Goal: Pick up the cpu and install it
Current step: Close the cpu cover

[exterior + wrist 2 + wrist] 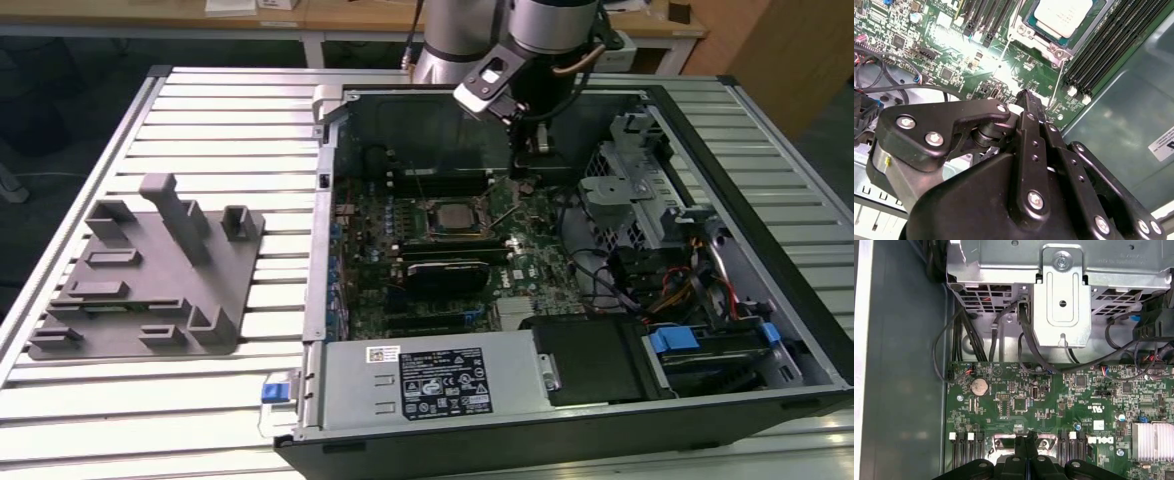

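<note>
- Gripper (525, 178) in the exterior view reaches down from the arm into an open computer case (320, 250) that lies on the slatted worktop (200, 120). Its tip hovers over the motherboard (367, 290), near the case's far wall.
- In the same view, the cpu (455, 214) lies flat in its socket near the middle of the motherboard. It is apart from the gripper tip, toward the exterior view's left of it. A grey fixture block (147, 290) stands on the worktop near the edge at the exterior view's left.
- In the second wrist view, the gripper (1026, 96) is clenched, its tips pressed together with nothing between them. The cpu (1061, 15) sits silver side up inside the socket frame (1046, 42), beyond the tips, with a strip of green board between. Memory slots (1104, 55) run beside the socket.
- In the first wrist view, the gripper (1026, 445), closed and empty, hangs above the motherboard (1064, 400). A coin cell battery (979, 386) and a finned heatsink (1151, 440) sit on the board, and a metal bracket (1061, 295) stands past its edge.
</note>
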